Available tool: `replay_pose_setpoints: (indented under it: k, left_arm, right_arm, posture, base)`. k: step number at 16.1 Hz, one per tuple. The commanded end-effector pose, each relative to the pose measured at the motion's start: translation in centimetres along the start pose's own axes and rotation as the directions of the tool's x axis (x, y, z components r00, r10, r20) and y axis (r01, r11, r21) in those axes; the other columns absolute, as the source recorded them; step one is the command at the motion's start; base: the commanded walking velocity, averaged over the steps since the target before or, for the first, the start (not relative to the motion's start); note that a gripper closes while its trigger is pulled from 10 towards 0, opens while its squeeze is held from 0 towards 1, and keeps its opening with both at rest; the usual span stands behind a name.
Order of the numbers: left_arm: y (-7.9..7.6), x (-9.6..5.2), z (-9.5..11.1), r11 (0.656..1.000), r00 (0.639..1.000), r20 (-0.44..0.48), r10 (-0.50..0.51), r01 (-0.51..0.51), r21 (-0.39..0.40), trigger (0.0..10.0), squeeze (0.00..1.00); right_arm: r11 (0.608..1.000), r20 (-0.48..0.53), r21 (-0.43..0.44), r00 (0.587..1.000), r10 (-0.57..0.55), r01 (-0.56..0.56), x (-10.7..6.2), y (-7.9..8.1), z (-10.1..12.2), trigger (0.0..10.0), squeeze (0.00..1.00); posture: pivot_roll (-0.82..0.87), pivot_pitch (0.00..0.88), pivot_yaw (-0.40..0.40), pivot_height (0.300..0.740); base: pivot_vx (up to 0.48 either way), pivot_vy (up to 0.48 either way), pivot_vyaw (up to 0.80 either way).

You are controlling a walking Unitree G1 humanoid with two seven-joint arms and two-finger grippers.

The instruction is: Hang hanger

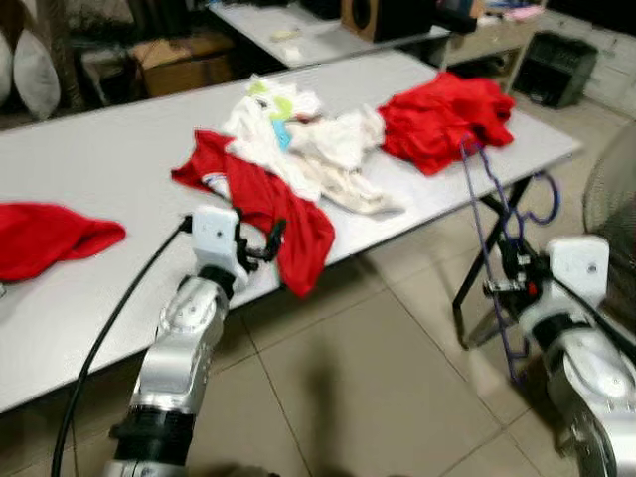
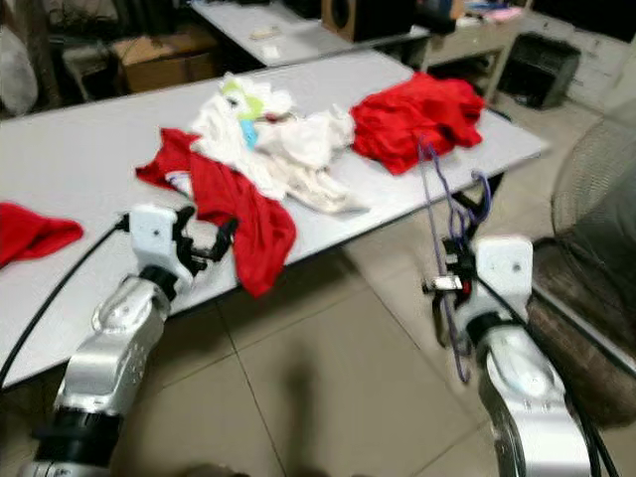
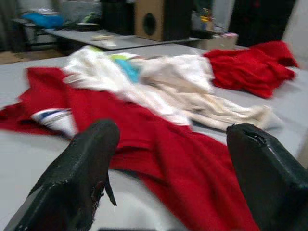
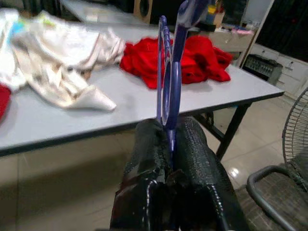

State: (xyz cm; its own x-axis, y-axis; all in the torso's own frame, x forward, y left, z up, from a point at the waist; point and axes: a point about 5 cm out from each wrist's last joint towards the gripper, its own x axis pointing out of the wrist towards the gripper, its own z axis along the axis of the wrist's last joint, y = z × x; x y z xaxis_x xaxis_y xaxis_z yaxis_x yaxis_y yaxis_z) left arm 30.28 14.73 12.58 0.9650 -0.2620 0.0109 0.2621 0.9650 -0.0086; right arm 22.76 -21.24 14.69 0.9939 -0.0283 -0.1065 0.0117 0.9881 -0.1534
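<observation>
The right gripper [image 4: 168,144] is clamped on a blue hanger [image 1: 487,214] — held upright just off the grey table's [image 1: 89,159] front edge. The left gripper [image 3: 168,168], fingers spread apart, hovers before a red garment [image 1: 268,214] draped over that edge — white clothes [image 1: 308,149] lie behind it.

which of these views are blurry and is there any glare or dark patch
Left wrist view: soft motion blur over the red garment and white clothes, with the left gripper fingers dark in front. Right wrist view: sharper, the blue hanger crisp; a small glare spot on the floor tile. Both eye views: mildly soft, background beyond the table dim.
</observation>
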Motion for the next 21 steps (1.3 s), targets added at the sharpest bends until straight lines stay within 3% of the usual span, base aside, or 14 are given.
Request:
replay_pose_setpoints:
  k: [1, 2, 4, 6, 10, 11, 13, 15, 17, 18, 19, 20, 21]
  left_arm:
    - [0.7, -0.3, 0.6, 0.999, 0.999, 0.021, 0.035, -0.034, -0.002, 10.0, 0.0]
    - [0.5, -0.3, 0.8, 0.999, 0.999, 0.023, 0.035, -0.035, -0.007, 10.0, 0.0]
    - [-0.3, -0.7, 0.3, 0.999, 0.999, 0.003, -0.035, 0.035, 0.007, 10.0, 0.0]
    - [-0.3, -0.7, 0.4, 0.999, 0.999, 0.005, -0.036, 0.036, -0.005, 10.0, 0.0]
    - [-1.1, 0.1, 0.4, 0.985, 0.985, -0.008, -0.173, 0.174, 0.004, 10.0, 0.0]
    - [-1.3, 0.3, 0.0, 0.979, 0.979, -0.033, -0.199, 0.2, 0.037, 10.0, 0.0]
    - [-1.5, 0.4, -0.2, 0.97, 0.971, -0.052, -0.235, 0.237, 0.048, 10.0, 0.0]
    - [-0.9, 0.3, -0.3, 0.952, 0.958, -0.072, -0.277, 0.284, 0.117, 10.0, 0.0]
    - [0.5, 0.4, 0.5, 0.939, 0.948, -0.081, -0.308, 0.317, 0.134, 10.0, 0.0]
    - [1.5, 0.4, 0.4, 0.897, 0.925, -0.159, -0.346, 0.376, 0.231, 10.0, 0.74]
    - [2.1, 0.2, -0.3, 0.843, 0.892, -0.259, -0.37, 0.439, 0.311, 10.0, 0.78]
    - [2.4, 0.1, -0.9, 0.793, 0.86, -0.338, -0.382, 0.493, 0.358, 10.0, 0.57]
    - [2.6, 0.2, -1.4, 0.754, 0.834, -0.395, -0.384, 0.531, 0.387, 10.0, 0.0]
  right_arm:
    - [1.0, 0.035, -0.005, 0.999, 0.014, -0.013, -0.2, 0.2, 1.0, 10.0, 0.0]
    - [0.998, 0.047, -0.041, 0.998, 0.05, -0.048, -0.4, 0.2, 1.3, 10.0, 0.0]
    - [0.999, 0.062, -0.005, 0.997, 0.038, -0.038, -0.8, -0.1, 1.5, 10.0, 0.0]
    - [0.999, 0.069, -0.025, 0.997, 0.042, -0.04, -0.9, -0.3, 1.7, 10.0, 0.0]
    - [0.999, 0.085, -0.05, 0.996, 0.021, -0.016, -1.2, -1.1, 2.1, 10.0, 0.0]
    - [0.997, 0.083, -0.071, 0.996, 0.022, -0.016, -1.6, -1.0, 1.9, 10.0, 0.0]
    - [0.999, 0.065, -0.042, 0.998, 0.011, -0.009, -1.9, -0.8, 1.5, 10.0, 0.0]
    - [0.999, 0.054, -0.035, 0.999, -0.005, 0.007, -2.3, -0.8, 1.3, 10.0, 0.0]
    - [0.999, 0.054, -0.041, 0.998, 0.017, -0.015, -2.7, -0.9, 1.4, 10.0, 0.0]
    - [0.996, 0.032, -0.061, 0.997, 0.064, -0.062, -2.7, -0.7, 1.2, 10.0, 0.0]
    - [0.992, 0.019, -0.08, 0.995, 0.1, -0.098, -2.6, -0.5, 0.9, 10.0, 0.0]
    - [0.989, 0.018, -0.093, 0.993, 0.119, -0.117, -2.6, -0.3, 0.9, 10.0, 0.0]
    - [0.987, 0.019, -0.098, 0.992, 0.127, -0.124, -2.4, -0.2, 1.0, 10.0, 0.0]
  posture:
    - [-0.12, 0.0, -0.018, 0.74]
    - [-0.13, 0.0, -0.016, 0.74]
    - [-0.12, 0.0, -0.018, 0.74]
    - [-0.13, 0.0, -0.018, 0.74]
    - [-0.16, 0.0, 0.013, 0.74]
    - [-0.17, 0.0, 0.032, 0.74]
    - [-0.18, 0.0, 0.05, 0.74]
    - [-0.19, 0.0, 0.059, 0.74]
    - [-0.19, 0.0, 0.062, 0.74]
    - [-0.18, 0.0, 0.062, 0.74]
    - [-0.18, 0.0, 0.063, 0.74]
    - [-0.17, 0.0, 0.062, 0.74]
    - [-0.17, 0.0, 0.062, 0.74]
  base:
    - [0.292, 0.0, 0.8]
    - [0.319, 0.0, 0.8]
    - [0.317, 0.0, 0.0]
    - [0.311, 0.0, 0.0]
    - [0.302, 0.0, 0.0]
    - [0.296, 0.0, 0.0]
    - [0.126, 0.0, 0.0]
    - [0.0, 0.0, 0.0]
    - [0.0, 0.0, -0.28]
    - [0.0, 0.0, 0.0]
    - [0.0, 0.0, 0.0]
    - [0.0, 0.0, 0.0]
    - [0.0, 0.0, 0.0]
